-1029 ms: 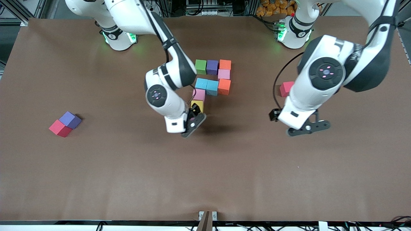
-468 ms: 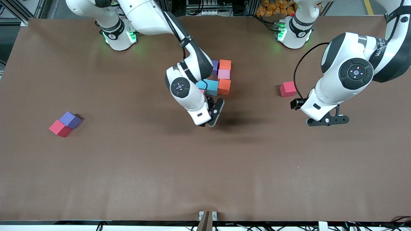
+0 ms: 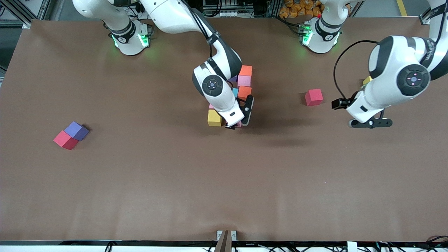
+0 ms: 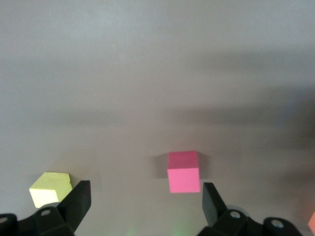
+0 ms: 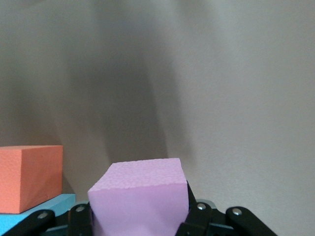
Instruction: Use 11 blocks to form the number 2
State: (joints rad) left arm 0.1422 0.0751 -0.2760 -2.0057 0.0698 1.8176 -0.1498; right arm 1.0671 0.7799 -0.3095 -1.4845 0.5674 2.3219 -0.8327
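Right wrist view alone: pink block (image 5: pixel 140 196) clamped in right tool (image 5: pixel 140 216).

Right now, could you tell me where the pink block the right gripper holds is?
The pink block sits in the right gripper, just beside the yellow block at the figure's end nearest the front camera.

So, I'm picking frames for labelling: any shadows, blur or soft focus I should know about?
Front view: sharp, with soft arm shadows on the table near the right gripper. Left wrist view: broad shadow bands, the red block crisp. Right wrist view: the held pink block slightly soft up close.
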